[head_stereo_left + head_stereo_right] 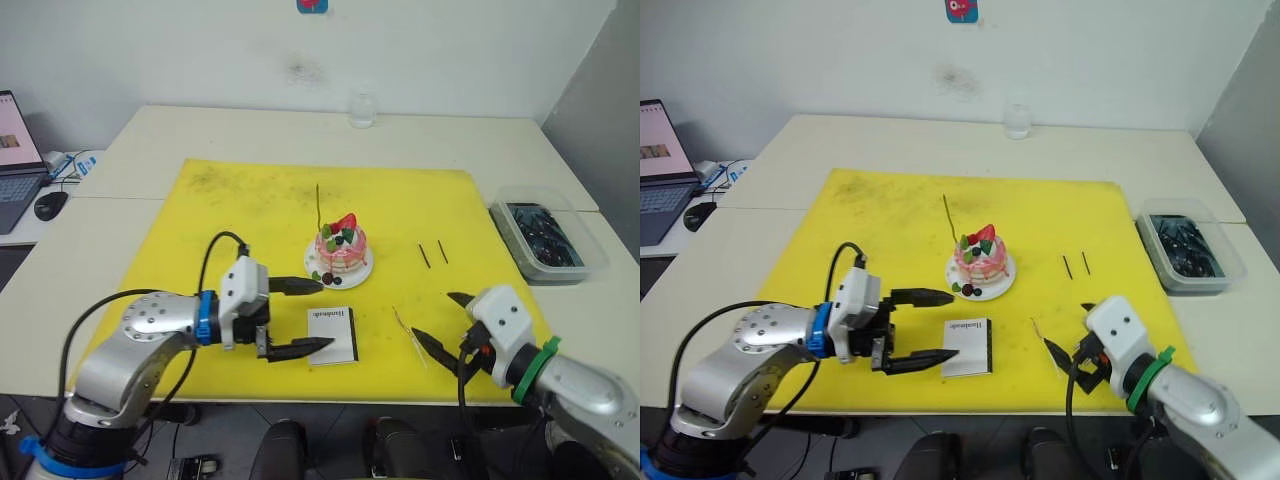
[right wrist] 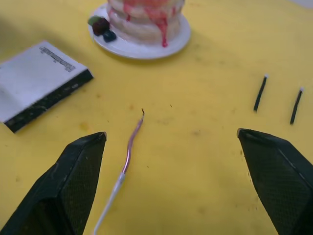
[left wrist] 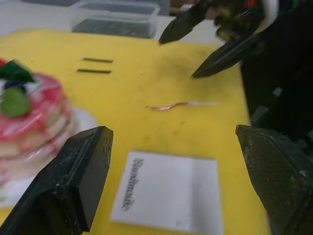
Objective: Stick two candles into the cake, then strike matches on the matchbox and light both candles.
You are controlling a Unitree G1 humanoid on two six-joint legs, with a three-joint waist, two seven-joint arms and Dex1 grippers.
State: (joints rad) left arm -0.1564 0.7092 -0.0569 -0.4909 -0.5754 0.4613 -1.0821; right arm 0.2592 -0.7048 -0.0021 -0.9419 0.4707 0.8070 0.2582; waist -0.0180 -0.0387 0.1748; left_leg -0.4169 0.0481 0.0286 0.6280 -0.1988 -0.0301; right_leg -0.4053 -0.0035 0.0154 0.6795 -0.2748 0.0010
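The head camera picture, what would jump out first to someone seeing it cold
The bright yellow mat spread over the pale table, with the pink cake near its middle and one thin candle already standing in it. Nearer the robot, the open left gripper sits beside the white matchbox, while the open right gripper hangs by the second candle, lying flat.

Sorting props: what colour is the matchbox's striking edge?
Black, on the white matchbox; the right wrist view shows it best.
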